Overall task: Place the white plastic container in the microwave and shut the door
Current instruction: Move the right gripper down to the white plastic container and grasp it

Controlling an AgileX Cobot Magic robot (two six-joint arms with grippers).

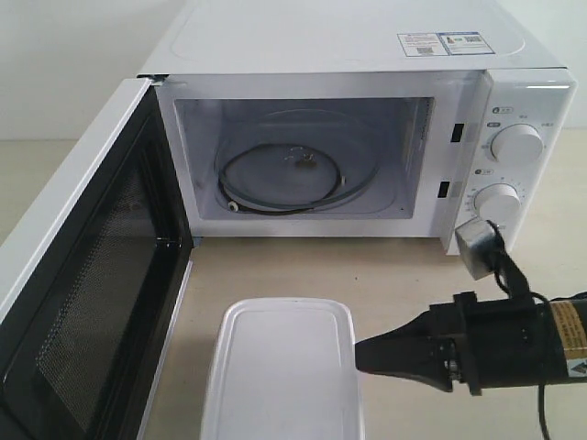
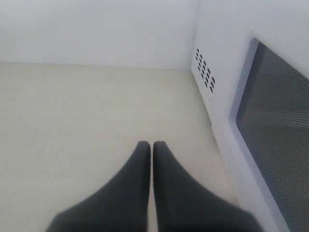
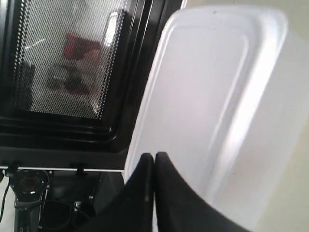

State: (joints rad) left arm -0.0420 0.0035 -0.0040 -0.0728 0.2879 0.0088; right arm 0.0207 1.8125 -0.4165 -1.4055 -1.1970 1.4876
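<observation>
both are clenched empty: left end effector (image 2: pixel 151 144), right end effector (image 3: pixel 154 155) beside the bottom-cropped white plastic container (image 1: pixel 284 367).

In the exterior view you are losing the near end of the white plastic container (image 1: pixel 280 376) past the frame edge at 6 o'clock, and the door (image 1: pixel 83 302) is running off at 8 o'clock. The right gripper (image 1: pixel 359 356) is pointing its pressed-together jaws at the container's 3 o'clock side; whether they are touching it is not showing. The print on the stickers (image 1: pixel 440 43) and around the dials (image 1: pixel 515 144) is coming through too small to read. In the right wrist view the container is blurring and spilling past the frame, and the shapes reflecting in the door's window (image 3: pixel 63 63) are smearing beyond telling.
</observation>
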